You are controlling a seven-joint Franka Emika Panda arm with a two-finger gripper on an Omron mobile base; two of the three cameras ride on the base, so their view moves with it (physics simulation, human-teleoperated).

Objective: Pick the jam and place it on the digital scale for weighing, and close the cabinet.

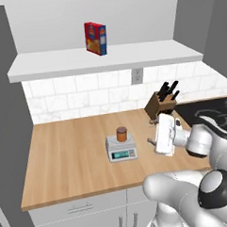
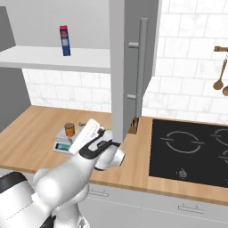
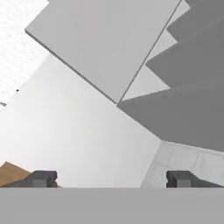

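The jam (image 1: 121, 133) is standing upright on the platform of the digital scale (image 1: 121, 149), its lid up and its long axis vertical, so the first half of the task is looking finished. The scale is sitting near the middle of the wooden tabletop (image 1: 65, 155) with its greenish display facing the front edge.

The gripper (image 3: 109, 179) is hanging empty to the right of the scale, apart from the jar, with its two fingertips (image 3: 41, 178) standing wide apart and nothing between them. In the hand view it is looking upward at the underside and pale panels of the cabinet (image 2: 129, 67) rather than at the tabletop.

What is left is the cabinet. In the right base view its open door is sticking out toward the robot, edge-on, with the long metal bar handle (image 2: 142, 67) running vertically along it. The door is lying above and to the right of the gripper, just behind the wrist, so the coming move probably calls for the hand to rise and go round to the door's outer face, then push it sideways toward the shelf (image 1: 103, 59) where the red-and-blue box (image 1: 96, 38) is standing. The door's long axis is vertical, like its handle. The knife block (image 1: 161, 103) is standing close behind the hand and could be brushed.
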